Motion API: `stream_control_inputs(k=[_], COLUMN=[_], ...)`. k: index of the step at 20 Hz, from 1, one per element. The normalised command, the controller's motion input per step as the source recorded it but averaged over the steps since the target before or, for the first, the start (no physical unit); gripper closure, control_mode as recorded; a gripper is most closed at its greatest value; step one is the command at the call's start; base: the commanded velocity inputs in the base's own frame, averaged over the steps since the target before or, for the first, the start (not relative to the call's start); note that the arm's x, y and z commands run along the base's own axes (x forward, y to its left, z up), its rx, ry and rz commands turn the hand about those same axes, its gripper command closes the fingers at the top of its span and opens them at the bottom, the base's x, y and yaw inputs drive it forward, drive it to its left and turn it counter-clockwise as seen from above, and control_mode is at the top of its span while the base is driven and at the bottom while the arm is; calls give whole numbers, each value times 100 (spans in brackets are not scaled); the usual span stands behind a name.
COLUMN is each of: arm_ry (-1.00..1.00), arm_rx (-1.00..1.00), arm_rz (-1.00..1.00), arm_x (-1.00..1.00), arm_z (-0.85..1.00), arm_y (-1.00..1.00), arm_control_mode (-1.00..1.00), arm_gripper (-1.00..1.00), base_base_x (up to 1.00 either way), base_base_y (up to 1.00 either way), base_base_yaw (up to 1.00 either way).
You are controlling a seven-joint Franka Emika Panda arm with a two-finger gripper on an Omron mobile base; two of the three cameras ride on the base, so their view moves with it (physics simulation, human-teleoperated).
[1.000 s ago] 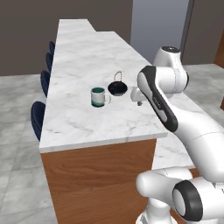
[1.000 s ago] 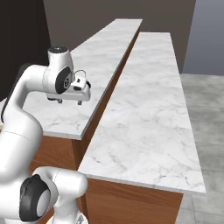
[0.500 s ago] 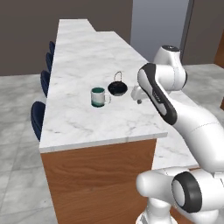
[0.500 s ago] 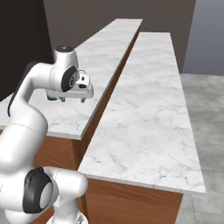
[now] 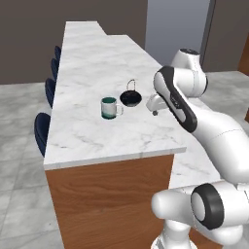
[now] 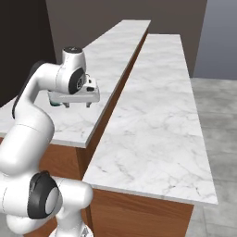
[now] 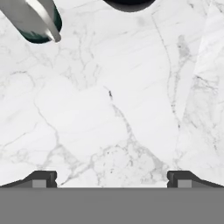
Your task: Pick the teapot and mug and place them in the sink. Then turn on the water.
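Mug: the small round cup, pale grey outside and teal-green inside (image 5: 110, 107), stands up straight on the tabletop. Its handle sticks out toward the pot. In the hand view the cup (image 7: 36, 21) peeks in at the top left corner.

Teapot: the small squat round pot with a thin wire handle (image 5: 130, 97) looks dark here. It sits on the tabletop just beside the mug, on the side closer to the arm. The two are near each other but I cannot tell if they touch. In the hand view only its dark bottom edge (image 7: 130, 4) shows at the top.

Tabletop: the long white marble top with grey veins (image 5: 87, 68) sits on a brown wood base. A second white marble top (image 6: 157, 111) runs along beside it, a bit lower.

End effector: the white two-finger end effector (image 5: 155, 111) hangs over the tabletop, close to the teapot but not touching it. From the right base view it (image 6: 77, 105) points down at the marble. Its two dark fingertips (image 7: 41, 178) are spread wide apart, with nothing between them but bare marble.

Stools: dark blue round seats (image 5: 42, 130) line the far side of the tabletop.
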Motion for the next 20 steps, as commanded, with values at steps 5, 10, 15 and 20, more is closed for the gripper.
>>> stream_control_inputs(k=[5, 10, 15, 20], arm_ry=[1, 1, 0, -1], arm_rx=[0, 0, 0, 0], arm_rz=[14, 12, 14, 9], arm_x=[7, 0, 0, 0], arm_z=[0, 0, 0, 0], arm_y=[0, 0, 0, -9], arm_control_mode=[-100, -100, -100, -100], arm_gripper=[-100, -100, -100, -100], base_base_x=[0, 0, 0, 0], base_base_y=[0, 0, 0, 0], base_base_yaw=[0, 0, 0, 0])
